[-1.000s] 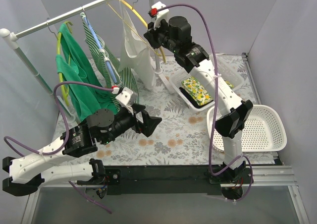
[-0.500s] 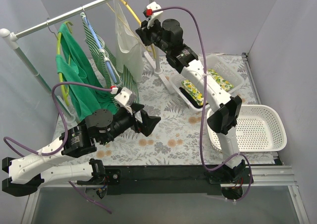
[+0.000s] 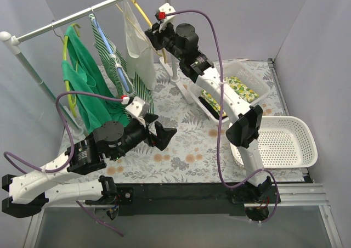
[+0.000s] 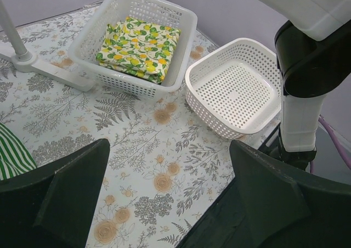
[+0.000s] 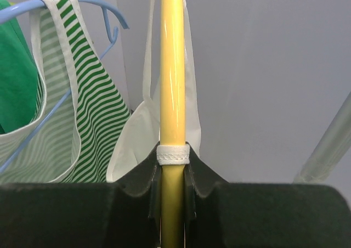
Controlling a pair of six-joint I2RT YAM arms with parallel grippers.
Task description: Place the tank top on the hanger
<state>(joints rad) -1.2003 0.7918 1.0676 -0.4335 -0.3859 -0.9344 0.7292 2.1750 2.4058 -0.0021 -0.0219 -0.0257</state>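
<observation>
The right gripper [image 5: 173,168] is pinching the yellow hanger [image 5: 172,67], its jaws pressed together on the thin bar, and a narrow white strap [image 5: 173,153] of the tank top [image 5: 137,149] is sitting wrapped round that bar right at the fingertips. The rest of the tank top is hanging just beside and below the jaws, draping toward the striped garment [image 5: 82,122] on the blue hanger [image 5: 82,1] further to that side. The left gripper [image 4: 169,149] is hovering with its fingers spread wide and holding nothing, well away from the hanger, with two white baskets [image 4: 192,26] lying ahead of it. Judging from this, the strap is looking only barely seated: if the jaws are opening or pulling back while the hem is catching on a fingertip, the strap could be getting dragged off the bar end. The hanger is also hanging by its hook from the rail [image 3: 71,20], so a sideways tug could be tipping it and shedding the thin fabric.
</observation>
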